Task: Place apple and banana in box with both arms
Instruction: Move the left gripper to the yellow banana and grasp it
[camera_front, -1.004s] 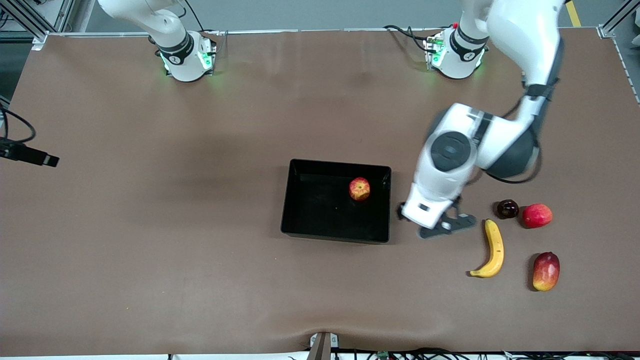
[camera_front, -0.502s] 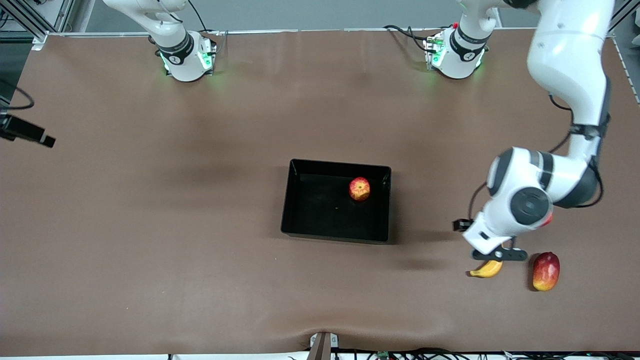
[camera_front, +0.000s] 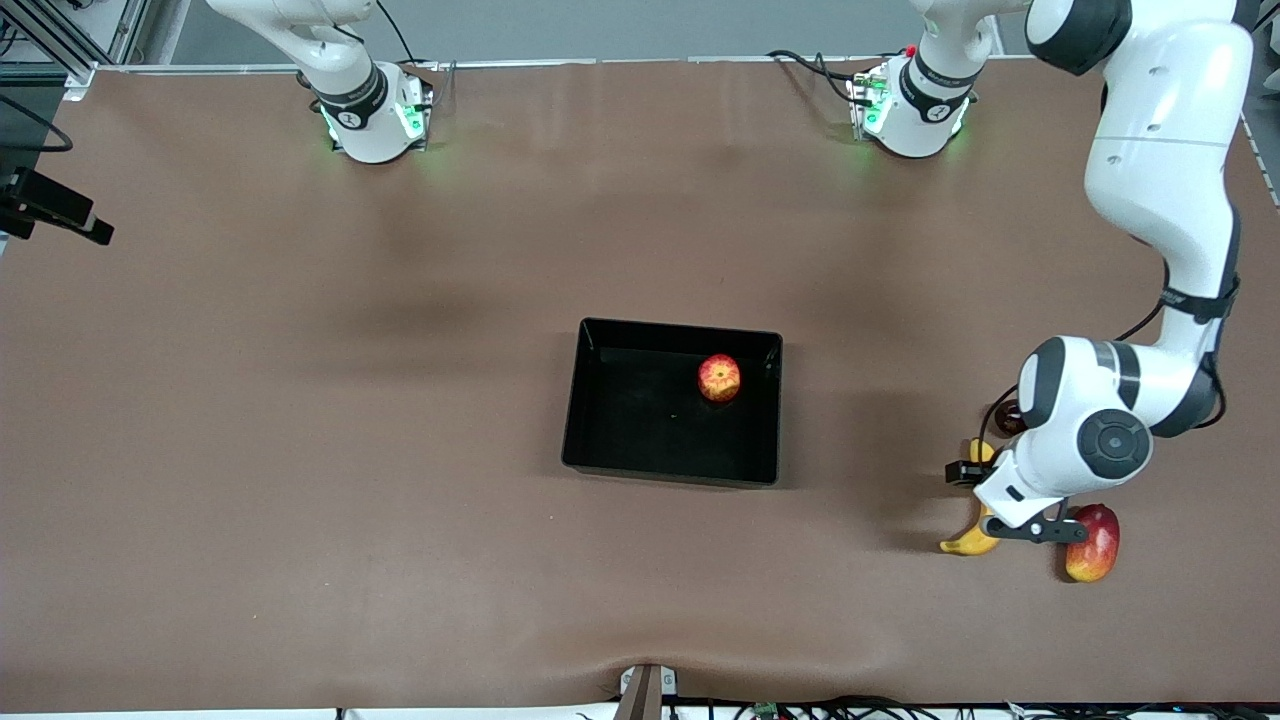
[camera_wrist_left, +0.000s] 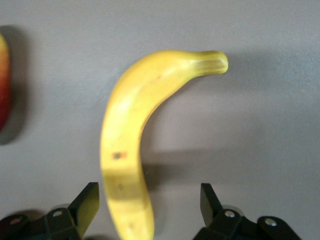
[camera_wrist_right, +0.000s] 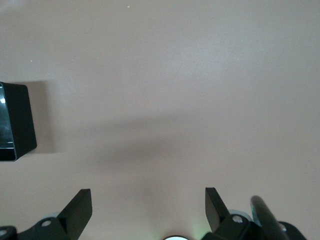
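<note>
The apple (camera_front: 719, 377), red with yellow streaks, sits inside the black box (camera_front: 600, 462) mid-table, close to the wall at the left arm's end. The yellow banana (camera_front: 963, 545) lies on the table toward the left arm's end, mostly covered by the left hand in the front view. My left gripper (camera_front: 985, 505) hangs low over it. In the left wrist view the left gripper (camera_wrist_left: 150, 200) is open, its fingers (camera_wrist_left: 87, 202) straddling the banana (camera_wrist_left: 135, 115) near one end, not touching. My right gripper (camera_wrist_right: 148, 205) is open and empty, high over bare table, with a box corner (camera_wrist_right: 15, 120) in sight.
A red-yellow mango-like fruit (camera_front: 1095, 545) lies right beside the left hand, farther from the box than the banana. A dark round fruit (camera_front: 1003, 415) peeks out under the left arm. A dark part of the right hand (camera_front: 60, 212) shows at the right arm's end.
The left arm swung from beside the box to over the banana and came down so its fingers straddle it. The right hand's dark part drifted toward the bases.
</note>
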